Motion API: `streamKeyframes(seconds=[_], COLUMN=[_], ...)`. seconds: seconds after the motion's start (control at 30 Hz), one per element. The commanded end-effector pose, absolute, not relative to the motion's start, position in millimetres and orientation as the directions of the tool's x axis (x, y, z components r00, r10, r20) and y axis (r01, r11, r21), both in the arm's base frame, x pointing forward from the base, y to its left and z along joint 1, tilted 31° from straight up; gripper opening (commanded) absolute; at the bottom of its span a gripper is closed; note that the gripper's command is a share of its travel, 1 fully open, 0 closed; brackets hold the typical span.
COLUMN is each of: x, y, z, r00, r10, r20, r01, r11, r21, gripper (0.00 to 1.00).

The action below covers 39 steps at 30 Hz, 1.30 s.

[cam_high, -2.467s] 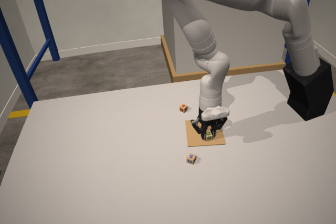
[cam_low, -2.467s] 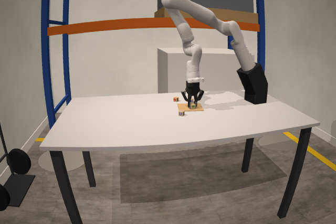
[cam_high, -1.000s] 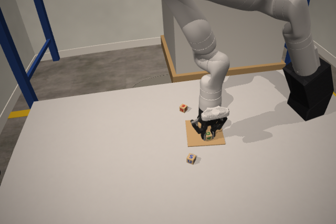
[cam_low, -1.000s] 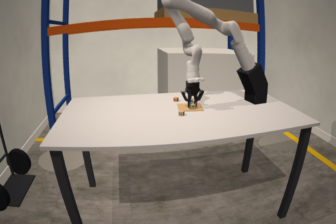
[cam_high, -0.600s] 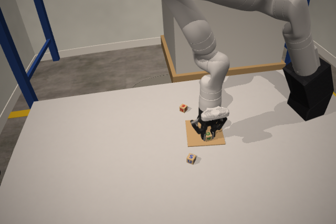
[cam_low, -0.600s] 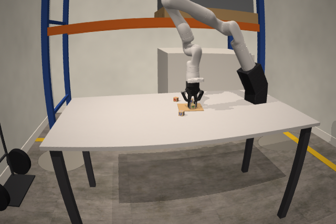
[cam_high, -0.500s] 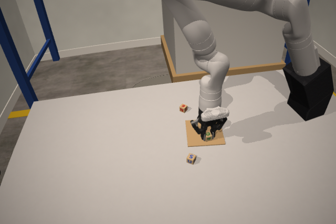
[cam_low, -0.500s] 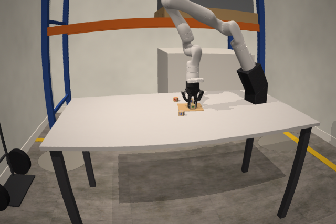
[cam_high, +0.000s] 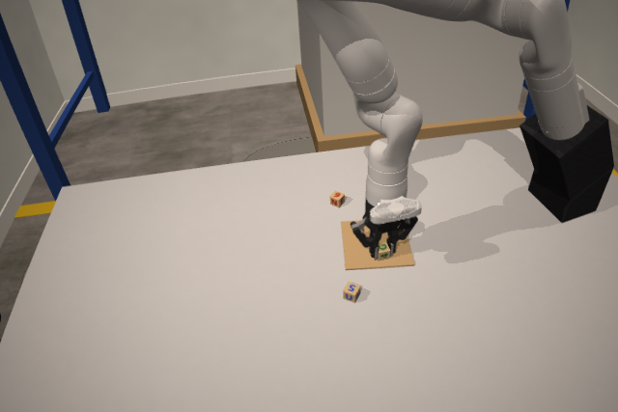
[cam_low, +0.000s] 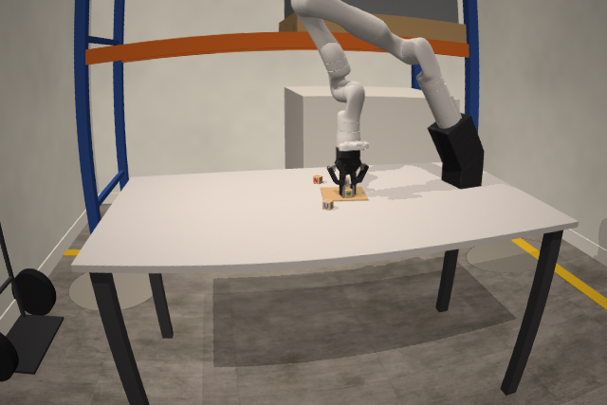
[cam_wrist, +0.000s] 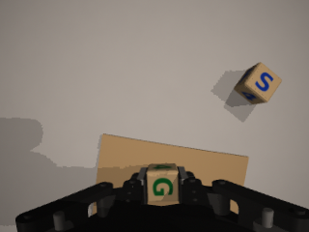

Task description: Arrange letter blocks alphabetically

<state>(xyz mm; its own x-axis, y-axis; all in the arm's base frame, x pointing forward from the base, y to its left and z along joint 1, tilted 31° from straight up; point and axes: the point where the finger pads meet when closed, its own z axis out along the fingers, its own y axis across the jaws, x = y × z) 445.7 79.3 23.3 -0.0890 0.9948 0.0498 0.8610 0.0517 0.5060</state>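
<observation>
A tan mat (cam_high: 381, 240) lies in the middle of the white table. My gripper (cam_high: 383, 248) points straight down over the mat and is shut on a wooden block with a green G on top (cam_wrist: 161, 186). The block is at or just above the mat's surface; I cannot tell if it touches. A block with a blue S on top (cam_high: 351, 291) lies on the table off the mat, towards the front; it also shows in the wrist view (cam_wrist: 259, 83). A block with red markings (cam_high: 337, 198) lies off the mat at the back left. Its top mark is too small to read. I see no fourth block clearly.
The arm's black base (cam_high: 569, 168) stands at the table's right rear. A grey box with a wooden rim (cam_high: 414, 73) stands behind the table. Blue rack posts (cam_high: 30, 98) stand at the left.
</observation>
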Motion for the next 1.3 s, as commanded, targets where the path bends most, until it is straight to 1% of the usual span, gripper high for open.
streamKeyframes(seconds=[0.0,0.97,1.0,1.07,1.1,1.17,1.2,1.27], x=[445.8,445.8,445.8,445.8,445.8,445.8,445.8,445.8], y=[79.3,79.3,79.3,79.3,79.3,79.3,79.3,79.3], z=[23.7,23.7,23.7,23.7,23.7,23.7,23.7,23.7], r00=[-0.089,-0.089,-0.089,-0.089,-0.089,-0.089,-0.089,-0.089], r10=[0.995,0.995,0.995,0.995,0.995,0.995,0.995,0.995], r20=[0.050,0.050,0.050,0.050,0.050,0.050,0.050,0.050], r01=[0.861,0.861,0.861,0.861,0.861,0.861,0.861,0.861], r11=[0.051,0.051,0.051,0.051,0.051,0.051,0.051,0.051], r21=[0.507,0.507,0.507,0.507,0.507,0.507,0.507,0.507], gripper=[0.21,0.21,0.25,0.25,0.29,0.29,0.33,0.33])
